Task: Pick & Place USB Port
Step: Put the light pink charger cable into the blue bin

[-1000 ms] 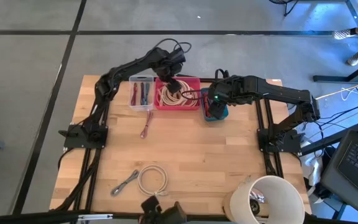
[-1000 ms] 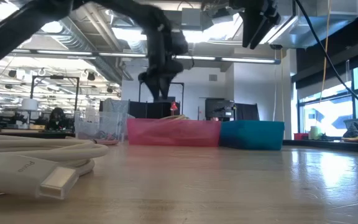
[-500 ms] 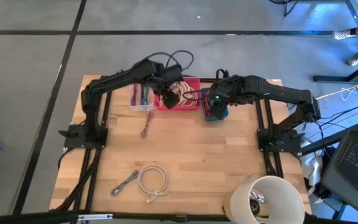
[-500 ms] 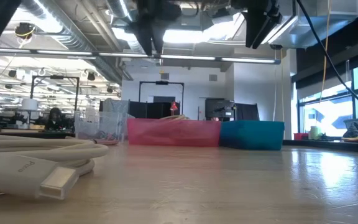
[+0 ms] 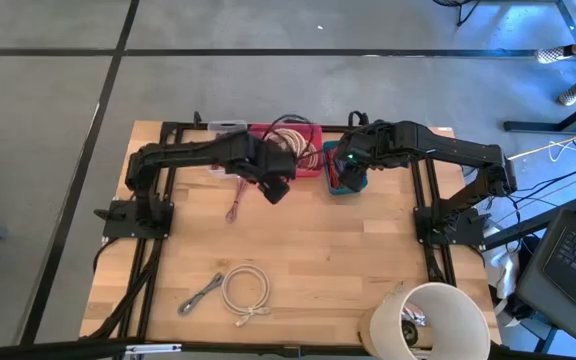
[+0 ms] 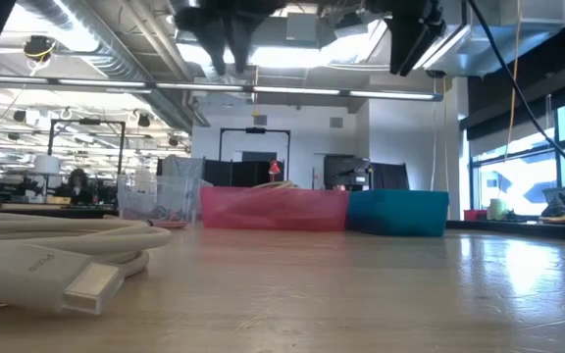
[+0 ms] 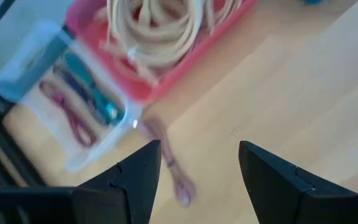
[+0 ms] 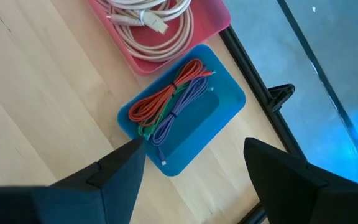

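The table (image 5: 308, 260) is made of light wooden planks with a smooth, a little shiny surface. At its far edge three shallow trays stand in a row, touching each other: a clear plastic tray (image 5: 226, 128), a pink tray (image 5: 311, 150) and a blue tray (image 8: 225, 102) with rounded corners.

The left gripper (image 5: 273, 187) hangs above the bare wood just in front of the pink tray, and its two dark fingers (image 7: 143, 171) stand wide apart with nothing between them. In the left wrist view the pink tray holds thick cream-white cables (image 7: 160, 31) in round coils, and the clear tray holds thin cables in pink, purple and teal colours. A thin pink cable (image 5: 236, 202) lies loose on the wood just beside the clear tray.

The right gripper (image 5: 348, 172) hangs over the blue tray, also wide open and empty. Below it a bundle of thin orange, purple and green cables (image 8: 169, 102) lies inside the blue tray.

Near the front of the table a white USB cable (image 5: 245, 291) lies in a flat round coil, with its flat rectangular plug (image 6: 91, 284) on the wood. A short grey cable (image 5: 200, 295) lies just beside it. No gripper touches them.
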